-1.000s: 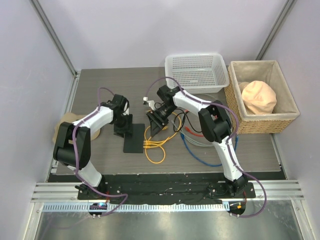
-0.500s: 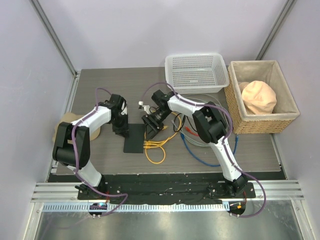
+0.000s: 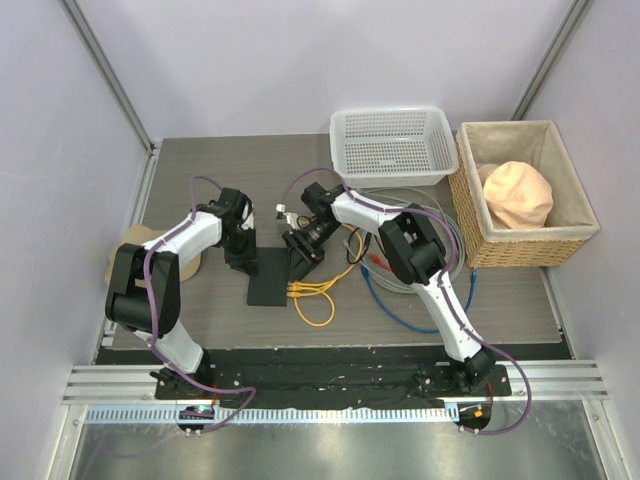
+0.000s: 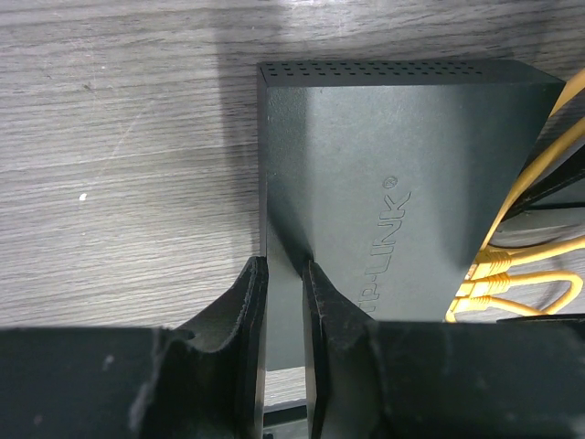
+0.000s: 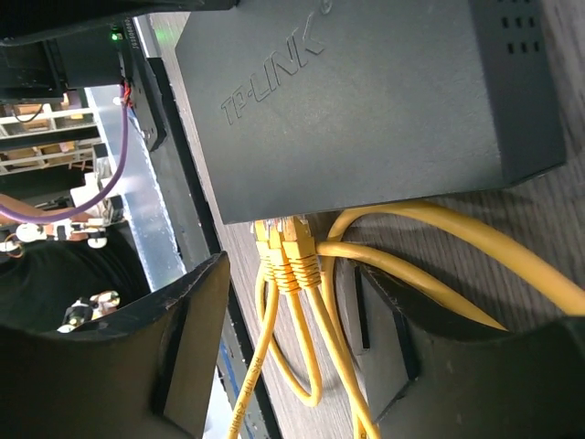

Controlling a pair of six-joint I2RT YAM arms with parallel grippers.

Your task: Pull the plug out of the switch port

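Matte-black flat rectangular switch (image 3: pixel 268 281) lies flat on the grey wood-grain table (image 3: pixel 200 160), yellow cable plugs (image 5: pixel 287 245) seated in its port edge. Left gripper (image 4: pixel 283 274) is pinched onto the switch's side opposite the ports. Right gripper (image 5: pixel 291 291) is spread wide, a finger either side of the plugs just off the port edge, gripping nothing.

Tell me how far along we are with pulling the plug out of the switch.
Done: the left gripper is clamped on an edge of the switch, bracing it. In hand: the right gripper stands open, its fingers either side of the yellow plugs. Left: close on one plug and pull it out; all the plugs sit seated in their ports.
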